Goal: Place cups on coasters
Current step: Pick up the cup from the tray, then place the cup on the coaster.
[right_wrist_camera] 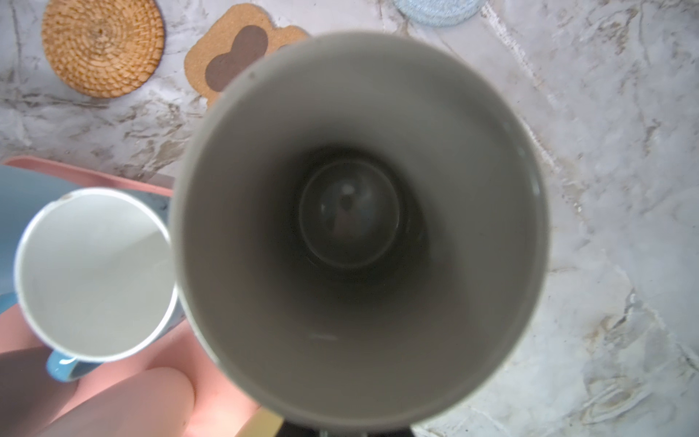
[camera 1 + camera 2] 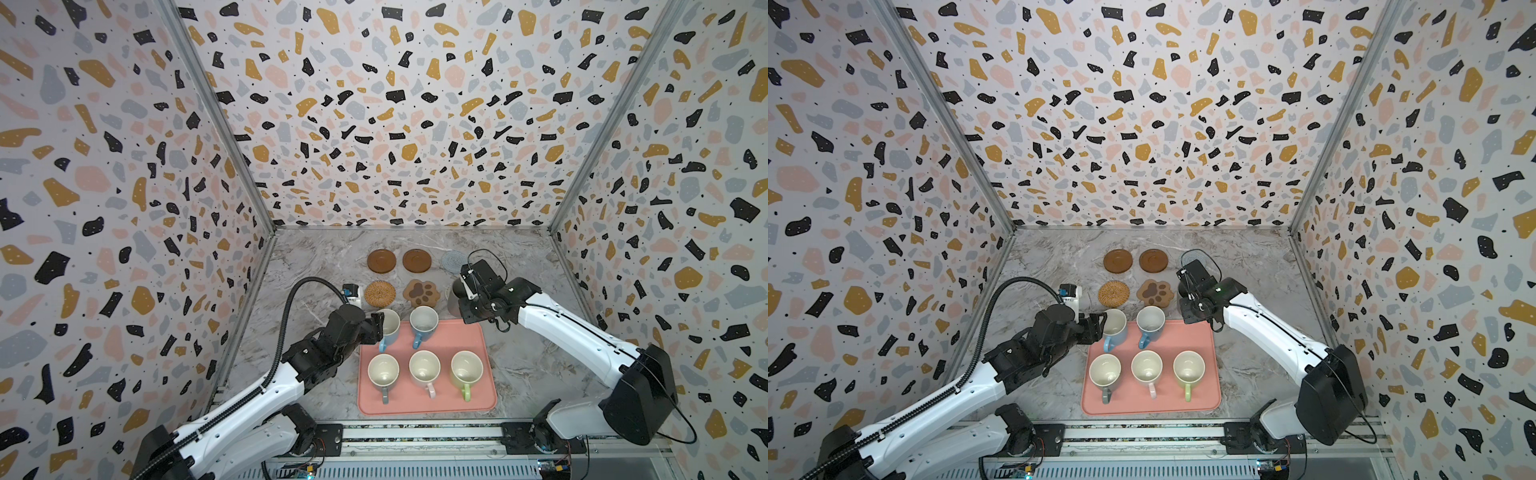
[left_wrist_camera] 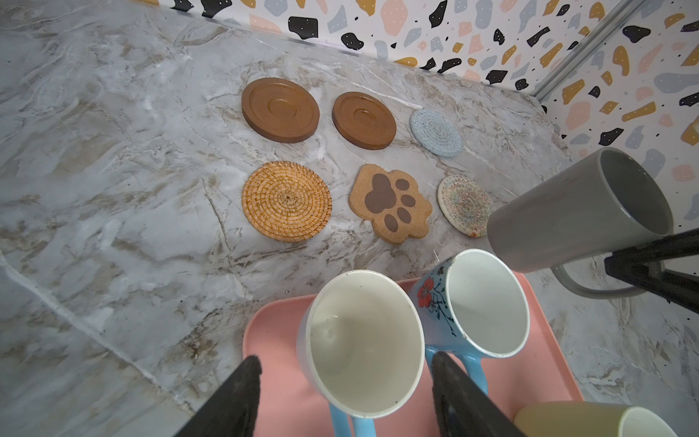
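Tool on left arm [image 3: 346,361] apart, astride plain blue mug [image 3: 365,340], we see right tool [image 3: 639,270] clamped on tall grey mug [image 3: 567,215]

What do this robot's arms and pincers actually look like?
Both arms have white shells with black joints and black wrist sections. The left arm carries a ribbed black cable hose arching over it; the right arm has thin black wires looping beside it. The left gripper has two flat, tapering black fingers.
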Motion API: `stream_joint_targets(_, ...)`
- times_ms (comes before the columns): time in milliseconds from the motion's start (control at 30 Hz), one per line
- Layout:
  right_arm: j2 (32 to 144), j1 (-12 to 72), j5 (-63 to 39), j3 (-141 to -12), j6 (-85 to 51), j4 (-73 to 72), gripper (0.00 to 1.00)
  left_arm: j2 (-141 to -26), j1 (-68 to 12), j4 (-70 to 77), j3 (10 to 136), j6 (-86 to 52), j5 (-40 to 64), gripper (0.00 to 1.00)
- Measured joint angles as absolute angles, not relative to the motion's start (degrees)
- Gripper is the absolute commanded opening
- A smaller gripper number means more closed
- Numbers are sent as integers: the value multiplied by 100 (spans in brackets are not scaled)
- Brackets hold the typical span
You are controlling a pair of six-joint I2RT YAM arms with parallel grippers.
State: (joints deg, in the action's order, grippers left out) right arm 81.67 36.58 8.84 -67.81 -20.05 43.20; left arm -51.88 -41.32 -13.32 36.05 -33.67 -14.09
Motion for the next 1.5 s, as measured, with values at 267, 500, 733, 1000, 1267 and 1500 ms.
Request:
stream_joint_targets(267,8705,3387,858,-7319,-1546,4219,9,-5183,-4132,-1361,3605,-3367,-1428,73)
stream_joint_targets(500,9220,2923,812,-7824,-1205,4045,9,-5116,-4132,-1393,3605,-3369,-1439,73)
stream_joint_targets(733,10018,2517,755,-8558,-930,3872,9,-5078,-4132,-1409,3605,-3369,-1452,73)
stream_joint_targets(1000,11052,2158,652,-9467,-760,3701,7,-5054,-4132,-1422,3605,-3369,-1452,73)
stream_joint_targets(1267,11745,1968,569,-10189,-666,3677,7,-4886,-4132,-1481,3603,-3391,-1466,73)
stream_joint_targets(1500,12140,1909,499,-10632,-633,3693,7,-4838,-4132,-1498,3590,-3417,-1485,73)
